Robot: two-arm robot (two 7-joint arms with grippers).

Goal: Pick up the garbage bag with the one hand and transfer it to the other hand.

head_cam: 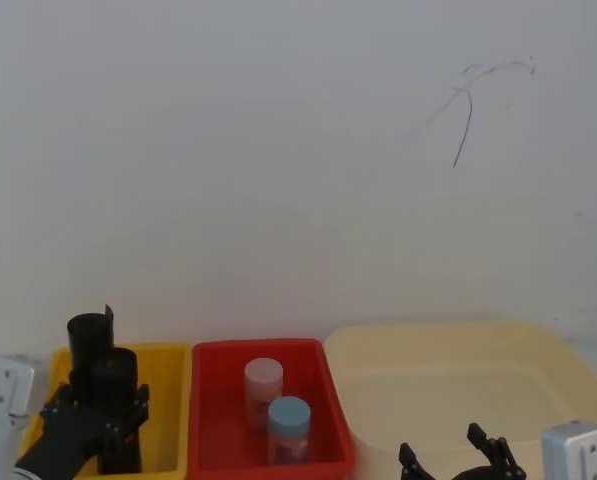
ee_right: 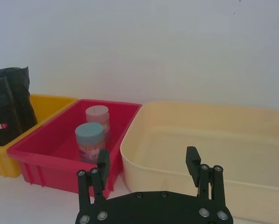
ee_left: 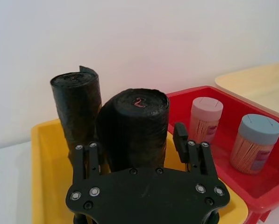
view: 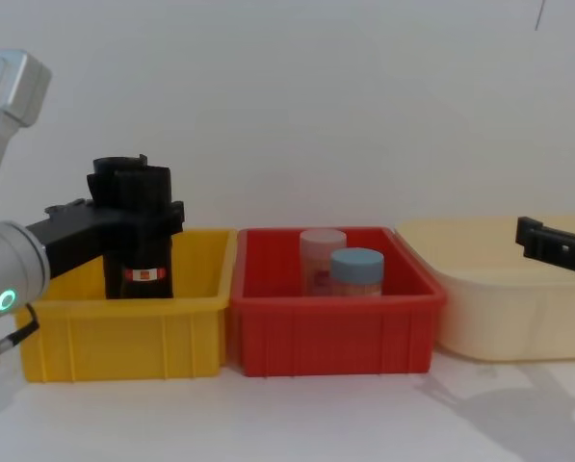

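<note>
The garbage bag (ee_left: 134,126), a thick black roll with a red-and-white label band (view: 141,274), stands upright in the yellow bin (view: 123,332). My left gripper (ee_left: 135,147) is open and straddles the roll. One finger sits on each side, close to the plastic. In the head view the left gripper (head_cam: 100,405) reaches into the bin from the near left, around the bag (head_cam: 115,375). My right gripper (ee_right: 147,156) is open with nothing between its fingers. It hangs in front of the cream tub (head_cam: 458,345), low at the right (head_cam: 443,448).
A slimmer plain black roll (ee_left: 76,102) stands just behind the bag in the same bin. The red bin (view: 335,332) in the middle holds a pink-lidded jar (head_cam: 263,385) and a blue-lidded jar (head_cam: 289,420). A white wall rises close behind the bins.
</note>
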